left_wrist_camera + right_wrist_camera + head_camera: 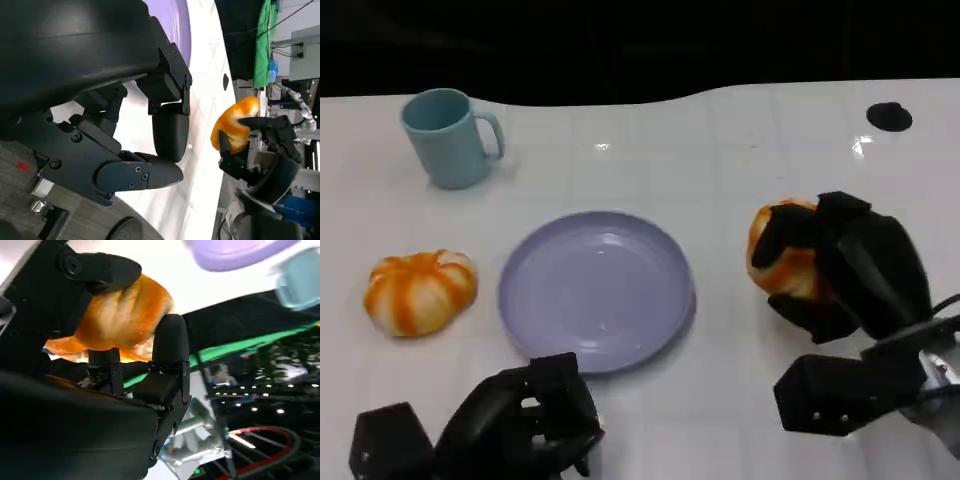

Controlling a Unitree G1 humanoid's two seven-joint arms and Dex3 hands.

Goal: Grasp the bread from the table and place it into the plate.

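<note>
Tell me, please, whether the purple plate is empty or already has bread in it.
Empty. The plate shows only its bare purple surface; one bread is held in the right hand beside it, and the other bread lies on the table on its opposite side.

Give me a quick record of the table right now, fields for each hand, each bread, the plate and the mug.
right hand: grips a bread, right of the plate
left hand: near table edge, fingers curled, holds nothing
second bread: lies on the table, left of the plate, untouched
plate: lilac, centre of table, nothing on it
mug: light blue, upright, far left, handle toward the right
task state: bread grasped, not yet in the plate
</note>
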